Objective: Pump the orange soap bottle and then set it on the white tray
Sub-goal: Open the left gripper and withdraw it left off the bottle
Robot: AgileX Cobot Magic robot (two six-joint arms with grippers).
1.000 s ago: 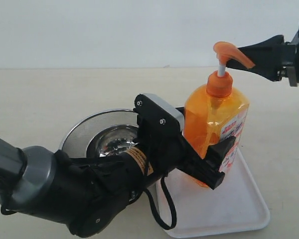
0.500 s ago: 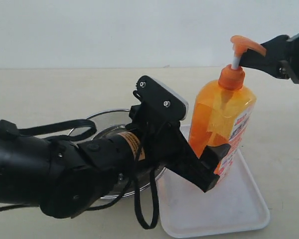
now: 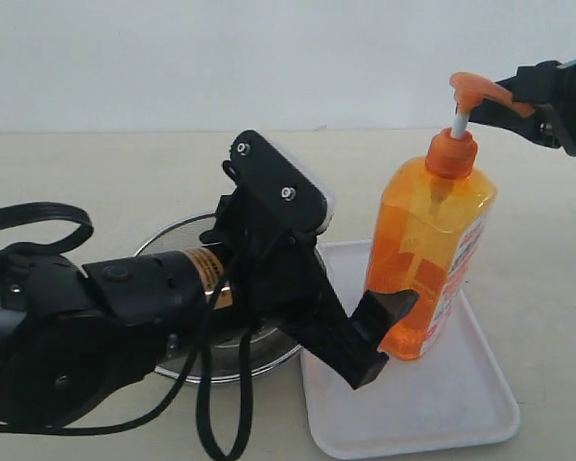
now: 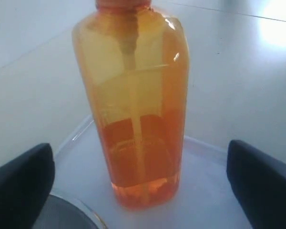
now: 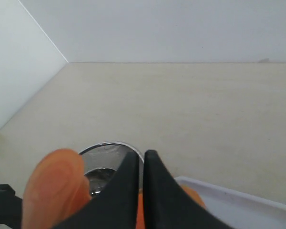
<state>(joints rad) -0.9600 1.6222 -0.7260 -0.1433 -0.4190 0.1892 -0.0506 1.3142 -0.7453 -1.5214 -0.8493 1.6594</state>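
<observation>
The orange soap bottle (image 3: 432, 259) stands upright on the white tray (image 3: 442, 408), its pump head (image 3: 478, 91) raised on the white stem. My left gripper (image 3: 376, 338) is open, its fingers spread wide of the bottle's base (image 4: 143, 181) on both sides without touching it. My right gripper (image 3: 507, 104) is shut and holds nothing. Its tips lie against the pump spout up at the right. In the right wrist view the shut tips (image 5: 144, 157) sit beside the blurred orange pump head (image 5: 55, 191), above the tray (image 5: 238, 198).
A round steel mesh strainer bowl (image 3: 168, 240) lies left of the tray, mostly behind my left arm; its rim also shows from the right wrist (image 5: 107, 145). The beige tabletop (image 3: 96, 173) runs back to a white wall.
The bottle has moved right, come upright and now rests on the tray. My left gripper has drawn back from it. My right gripper followed the pump head to the right.
</observation>
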